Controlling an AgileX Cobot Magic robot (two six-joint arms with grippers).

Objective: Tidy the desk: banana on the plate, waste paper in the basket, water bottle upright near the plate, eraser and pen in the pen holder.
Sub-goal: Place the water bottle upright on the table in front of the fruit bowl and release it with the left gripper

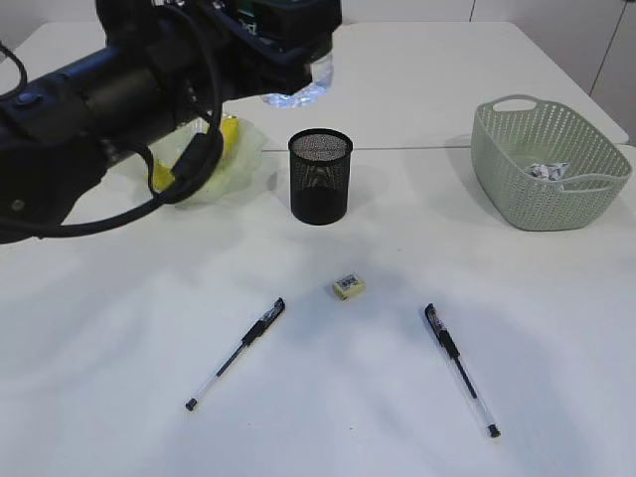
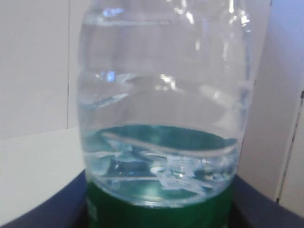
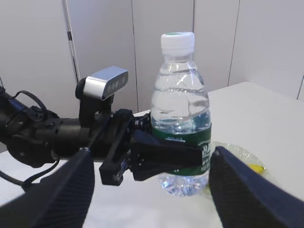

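Nearest in the exterior view, two pens lie flat on the white desk (image 1: 99,328), one pen (image 1: 237,353) at lower left and the other pen (image 1: 462,370) at lower right, with the small eraser (image 1: 348,286) between them and a little farther back. The pens look light, thin and prone to roll, so a pinch across the mid-barrel seems best; the eraser is a firm little block that should take a pinch across its short sides. Behind these stands the black mesh pen holder (image 1: 320,176), upright and open-topped. At the right edge the green basket (image 1: 542,169) already contains crumpled paper (image 1: 547,171). At upper left the banana (image 1: 231,139) lies on the plate (image 1: 199,184), partly hidden by the arm. Farthest back, the left hand (image 3: 166,156) is clamped around the green label band of the water bottle (image 3: 180,109), which is held upright with its cap on, well above the desk. The bottle is partly filled, smooth and somewhat squeezable, so the labelled waist looks the surest hold. The right hand (image 3: 147,190) stands wide open, holding nothing.
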